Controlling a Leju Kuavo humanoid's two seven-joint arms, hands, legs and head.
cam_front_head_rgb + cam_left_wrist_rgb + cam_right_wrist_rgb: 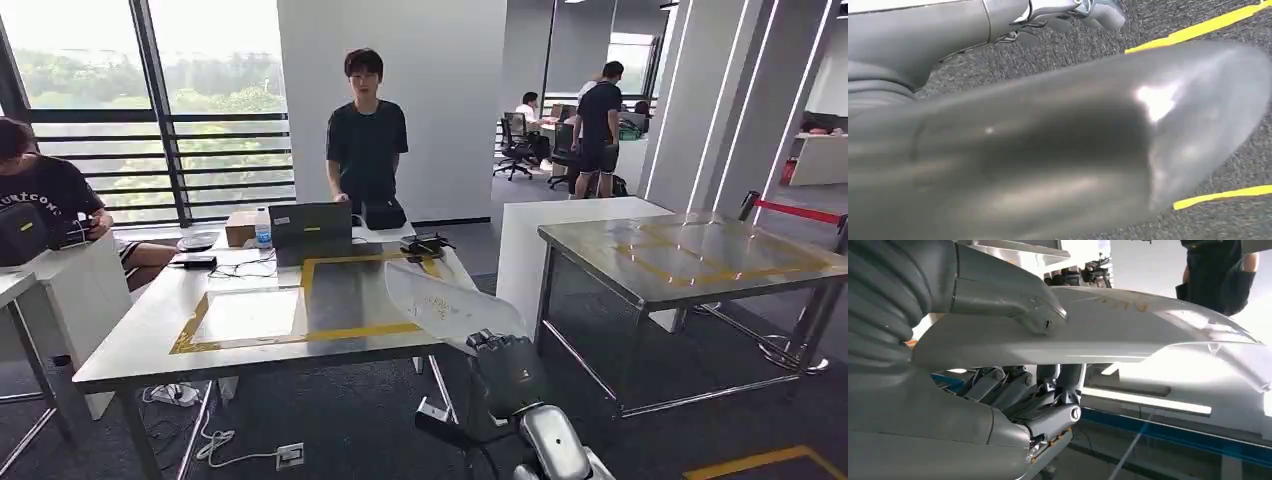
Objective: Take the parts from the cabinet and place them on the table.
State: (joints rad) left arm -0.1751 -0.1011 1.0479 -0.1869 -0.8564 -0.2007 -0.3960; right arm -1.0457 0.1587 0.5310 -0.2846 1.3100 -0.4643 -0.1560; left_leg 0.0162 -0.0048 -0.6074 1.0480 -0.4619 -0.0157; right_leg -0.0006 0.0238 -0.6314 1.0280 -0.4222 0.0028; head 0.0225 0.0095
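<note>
**Right hand carries the part at the table's near right corner**

The right hand (508, 368) grips a pale, translucent curved part (445, 303) — thumb above, fingers (1013, 390) beneath — raised over the white table's (130, 345) near right corner. The left hand's state cannot be told.

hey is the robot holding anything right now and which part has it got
Yes. The right hand grips the pale curved part by its near end, thumb over it and fingers beneath.

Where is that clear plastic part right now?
The robot's right hand holds the clear part over the near right corner of the white table, in the head view.
</note>
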